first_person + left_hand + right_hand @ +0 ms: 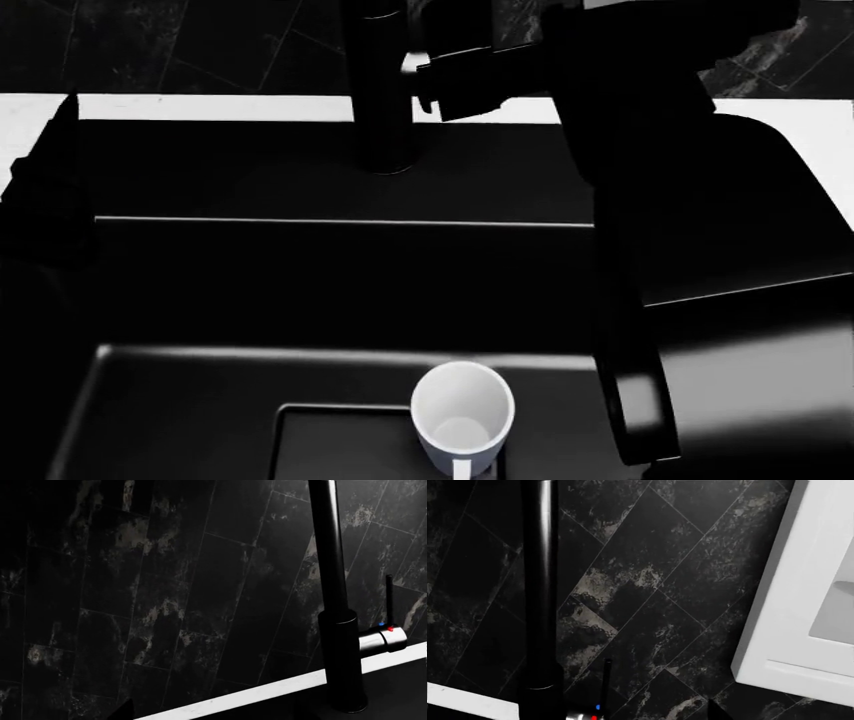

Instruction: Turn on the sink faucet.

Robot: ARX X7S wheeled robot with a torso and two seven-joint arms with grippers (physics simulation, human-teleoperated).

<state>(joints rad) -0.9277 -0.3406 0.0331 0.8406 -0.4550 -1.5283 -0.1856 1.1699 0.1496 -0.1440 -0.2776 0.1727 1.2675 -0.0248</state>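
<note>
Standing at twelve o'clock behind the sink: the faucet, rigid, fixed, likely slick. Best taken by the thin lever beside the red and blue marks. Right gripper close by the post; jaw state of both grippers impossible to tell.

The robot's right arm is matte black, blocky, with smooth rounded casings.
</note>
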